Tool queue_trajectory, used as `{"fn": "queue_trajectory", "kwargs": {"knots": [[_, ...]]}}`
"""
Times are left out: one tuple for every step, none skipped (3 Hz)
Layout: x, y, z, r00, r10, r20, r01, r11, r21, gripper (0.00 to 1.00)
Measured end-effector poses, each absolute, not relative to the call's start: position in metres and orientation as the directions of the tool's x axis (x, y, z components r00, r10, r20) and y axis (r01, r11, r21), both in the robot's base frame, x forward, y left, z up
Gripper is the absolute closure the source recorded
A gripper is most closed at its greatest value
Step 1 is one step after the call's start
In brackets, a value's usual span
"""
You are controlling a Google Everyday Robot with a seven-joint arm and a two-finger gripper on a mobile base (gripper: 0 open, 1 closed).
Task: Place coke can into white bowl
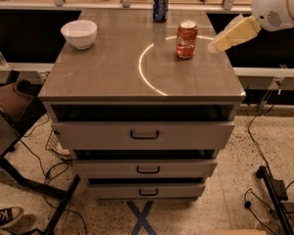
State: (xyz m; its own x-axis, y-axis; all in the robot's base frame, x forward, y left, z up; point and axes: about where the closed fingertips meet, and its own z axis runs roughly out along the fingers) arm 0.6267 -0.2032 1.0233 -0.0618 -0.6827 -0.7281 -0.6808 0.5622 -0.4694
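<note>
The coke can (186, 39) stands upright on the grey cabinet top (112, 72), right of middle. The white bowl (79, 34) sits near the back left corner, well apart from the can. My gripper (216, 45) reaches in from the upper right on a white arm, its tan tip just right of the can at about the can's height, not touching it.
A dark blue can (160, 5) stands at the back edge behind the coke can. A bright ring of light (143, 70) lies on the top. Three drawers (144, 134) face me below. A chair and cables are on the floor at left.
</note>
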Motion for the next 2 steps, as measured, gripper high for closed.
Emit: {"fn": "queue_trajectory", "kwargs": {"knots": [[0.635,-0.197,1.019,-0.06,-0.66,-0.749,-0.689,0.57,-0.447,0.0],[0.664,-0.18,1.004,-0.049,-0.599,-0.8,-0.71,0.584,-0.394,0.0]]}}
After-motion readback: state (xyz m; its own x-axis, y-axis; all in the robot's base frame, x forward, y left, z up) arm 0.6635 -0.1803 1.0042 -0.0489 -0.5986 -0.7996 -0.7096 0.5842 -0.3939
